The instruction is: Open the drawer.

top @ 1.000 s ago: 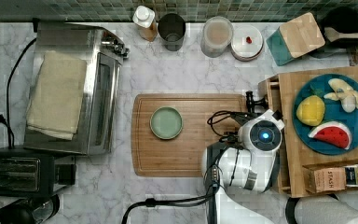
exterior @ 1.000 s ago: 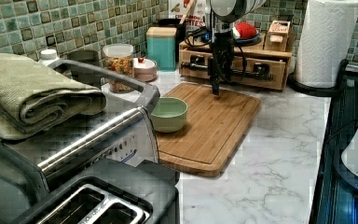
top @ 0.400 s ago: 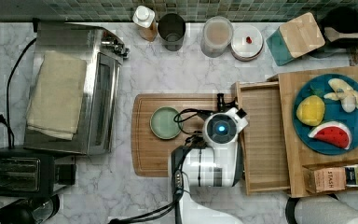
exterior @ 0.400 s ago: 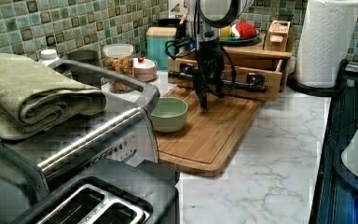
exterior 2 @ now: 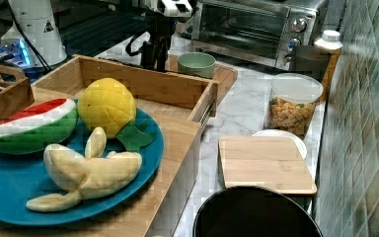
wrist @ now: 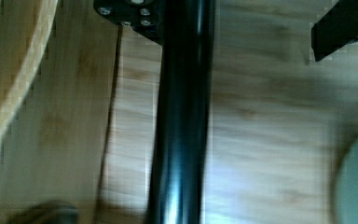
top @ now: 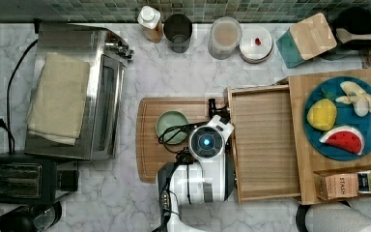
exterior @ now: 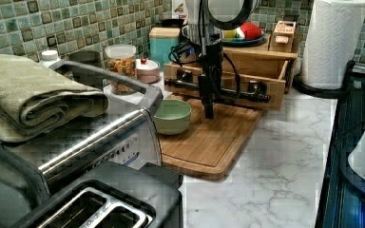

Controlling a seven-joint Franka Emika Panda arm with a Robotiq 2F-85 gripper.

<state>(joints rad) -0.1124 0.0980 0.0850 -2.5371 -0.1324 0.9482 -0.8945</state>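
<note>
Marble bench [top: 183, 63] held the drawer [top: 265, 145], pulled well out; the fingers were wide open, and pulling further risked shoving the nearby bowl [top: 171, 126].

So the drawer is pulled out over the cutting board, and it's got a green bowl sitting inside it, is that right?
Not quite. The drawer is pulled out over the cutting board, but the top view shows it empty. The green bowl sits on the cutting board, beside the drawer's front, not inside it.
</note>
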